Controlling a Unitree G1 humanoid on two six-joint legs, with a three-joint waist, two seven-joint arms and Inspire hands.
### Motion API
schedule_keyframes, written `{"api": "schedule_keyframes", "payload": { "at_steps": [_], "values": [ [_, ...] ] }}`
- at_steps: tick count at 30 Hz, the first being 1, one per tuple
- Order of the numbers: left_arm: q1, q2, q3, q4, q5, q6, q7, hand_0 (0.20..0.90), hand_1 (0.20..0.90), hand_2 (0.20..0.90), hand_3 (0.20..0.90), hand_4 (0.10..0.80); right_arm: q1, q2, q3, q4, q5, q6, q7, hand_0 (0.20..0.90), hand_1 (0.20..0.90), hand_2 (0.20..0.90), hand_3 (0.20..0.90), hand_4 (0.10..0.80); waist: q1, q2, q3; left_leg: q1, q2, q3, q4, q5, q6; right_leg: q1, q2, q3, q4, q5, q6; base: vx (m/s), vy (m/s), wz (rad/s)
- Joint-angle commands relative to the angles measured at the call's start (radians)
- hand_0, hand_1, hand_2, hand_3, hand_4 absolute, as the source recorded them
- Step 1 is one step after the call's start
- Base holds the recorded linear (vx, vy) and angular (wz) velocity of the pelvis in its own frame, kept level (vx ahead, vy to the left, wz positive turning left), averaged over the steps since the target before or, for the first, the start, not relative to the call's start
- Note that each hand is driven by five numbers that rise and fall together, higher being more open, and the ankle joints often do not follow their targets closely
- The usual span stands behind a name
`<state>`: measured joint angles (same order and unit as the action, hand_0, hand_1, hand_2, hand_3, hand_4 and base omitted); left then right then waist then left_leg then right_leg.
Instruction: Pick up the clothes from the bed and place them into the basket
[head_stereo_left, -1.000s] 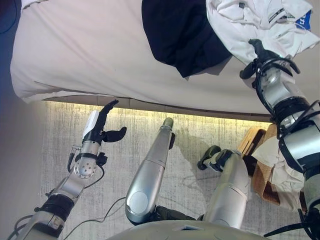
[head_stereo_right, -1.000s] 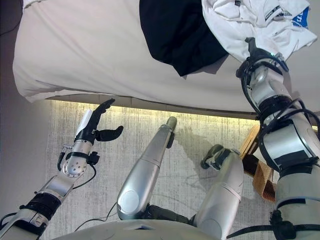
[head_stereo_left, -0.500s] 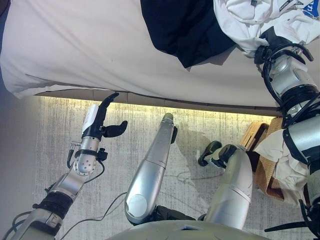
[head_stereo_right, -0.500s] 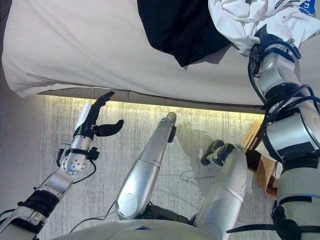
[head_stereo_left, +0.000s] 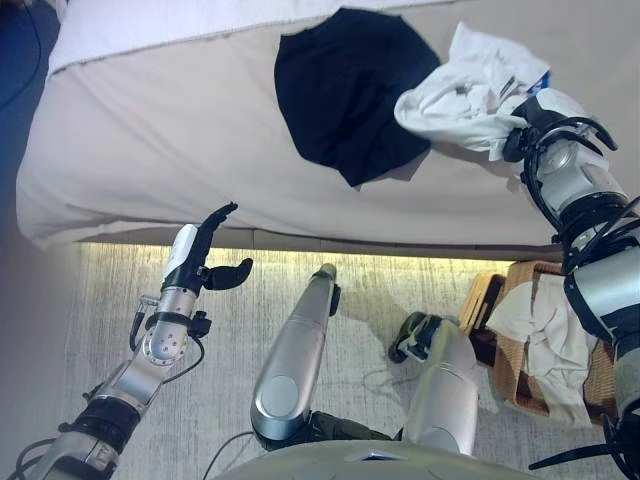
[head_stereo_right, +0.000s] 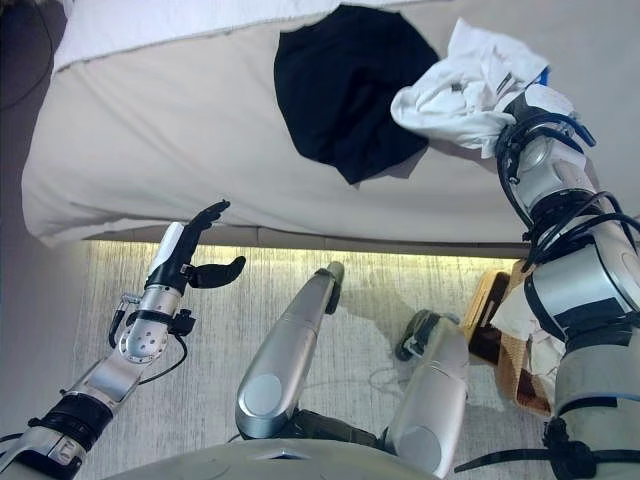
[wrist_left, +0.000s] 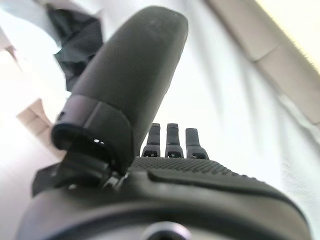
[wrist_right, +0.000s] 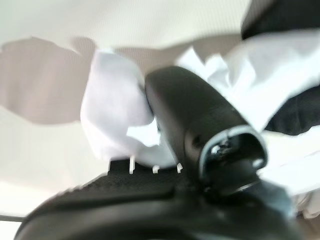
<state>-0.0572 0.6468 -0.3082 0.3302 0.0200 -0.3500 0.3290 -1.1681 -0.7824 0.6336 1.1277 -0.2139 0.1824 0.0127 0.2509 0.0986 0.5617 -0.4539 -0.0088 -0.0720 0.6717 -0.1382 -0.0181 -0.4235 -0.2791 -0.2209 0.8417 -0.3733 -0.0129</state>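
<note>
A white garment (head_stereo_left: 462, 95) is bunched up on the beige bed (head_stereo_left: 150, 130) at the right. My right hand (head_stereo_left: 522, 132) is shut on it; in the right wrist view the thumb (wrist_right: 200, 125) presses into the white cloth (wrist_right: 115, 110) and the fingers are buried in it. A black garment (head_stereo_left: 345, 85) lies flat on the bed just left of the white one. The wicker basket (head_stereo_left: 498, 300) stands on the floor at the lower right with white cloth (head_stereo_left: 545, 320) in it. My left hand (head_stereo_left: 200, 255) is open and empty above the floor by the bed's near edge.
A grey carpet (head_stereo_left: 120, 280) runs along the bed's lit lower edge (head_stereo_left: 300, 250). A white cover (head_stereo_left: 150, 20) lies along the far side of the bed. The basket stands close under my right arm.
The camera has shifted, so more of the bed shows. My right hand has closed into the white garment, which is now gathered into a bunch. The left hand keeps its pose.
</note>
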Motion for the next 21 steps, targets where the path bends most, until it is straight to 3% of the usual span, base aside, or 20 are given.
{"api": "schedule_keyframes", "payload": {
  "at_steps": [1,5,9,21],
  "values": [
    [0.002,0.024,0.074,-0.036,-0.017,-0.025,-0.002,0.900,0.900,0.900,0.900,0.800,-0.033,-0.128,-0.022,-0.076,0.027,-0.036,-0.032,0.300,0.300,0.300,0.200,0.100,-0.008,-0.054,-0.125,0.096,0.009,0.056,0.004,-0.042,0.023,0.151,0.076,-0.070,-0.138,0.104,-0.048,0.230,0.040,-0.10],
    [0.006,0.017,0.074,-0.002,0.004,0.014,-0.029,0.900,0.900,0.900,0.900,0.800,0.014,-0.174,-0.130,-0.166,0.256,-0.062,-0.044,0.300,0.300,0.300,0.200,0.100,-0.047,-0.094,-0.223,0.273,0.037,0.079,-0.218,-0.009,0.007,0.323,0.115,-0.062,-0.388,0.172,-0.014,0.221,0.041,-0.22],
    [0.006,0.016,0.077,0.022,0.005,0.036,-0.045,0.900,0.900,0.900,0.900,0.800,0.030,-0.234,-0.198,-0.232,0.321,-0.087,-0.050,0.300,0.300,0.300,0.200,0.100,-0.091,-0.113,-0.306,0.379,0.044,0.125,-0.375,0.012,-0.007,0.405,0.133,-0.049,-0.552,0.228,0.019,0.163,0.042,-0.24],
    [0.031,0.036,0.097,0.107,0.000,-0.020,-0.058,0.900,0.900,0.900,0.900,0.800,0.074,-0.417,-0.274,-0.380,0.349,-0.113,-0.115,0.300,0.300,0.300,0.200,0.100,-0.182,-0.141,-0.434,0.505,0.054,0.189,-0.571,0.059,-0.017,0.471,0.155,0.023,-0.723,0.315,0.078,0.045,0.022,-0.17]
  ]
}}
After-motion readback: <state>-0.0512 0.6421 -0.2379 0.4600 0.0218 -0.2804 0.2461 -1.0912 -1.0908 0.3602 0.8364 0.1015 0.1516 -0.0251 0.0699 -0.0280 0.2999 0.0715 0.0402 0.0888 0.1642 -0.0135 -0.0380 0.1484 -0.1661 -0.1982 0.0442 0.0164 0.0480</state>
